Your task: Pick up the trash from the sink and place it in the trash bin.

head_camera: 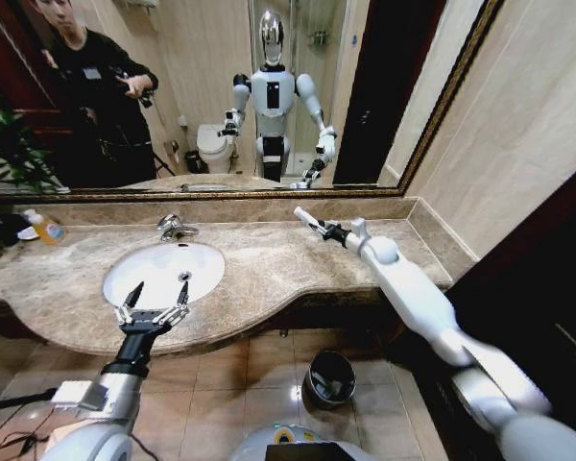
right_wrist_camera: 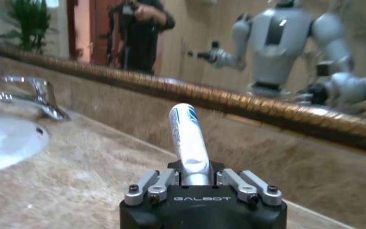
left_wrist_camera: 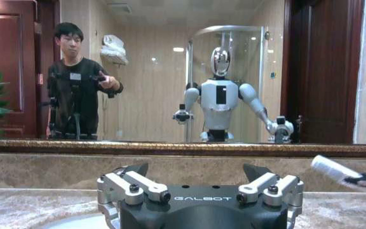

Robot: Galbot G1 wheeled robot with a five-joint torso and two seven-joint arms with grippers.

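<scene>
The right gripper is clamped on a white tube, one piece of the trash, and holds it above the countertop, well to the right of the sink. The step in hand appears to be the carry to the bin, which stands on the tiled floor below the counter edge. The next move calls for bringing the tube out past the counter edge and down over the bin's opening before release.

The left gripper hangs over the front rim of the sink, fingers spread wide, holding nothing.

The countertop is brown marble. A chrome tap stands behind the basin, with a framed mirror above.
</scene>
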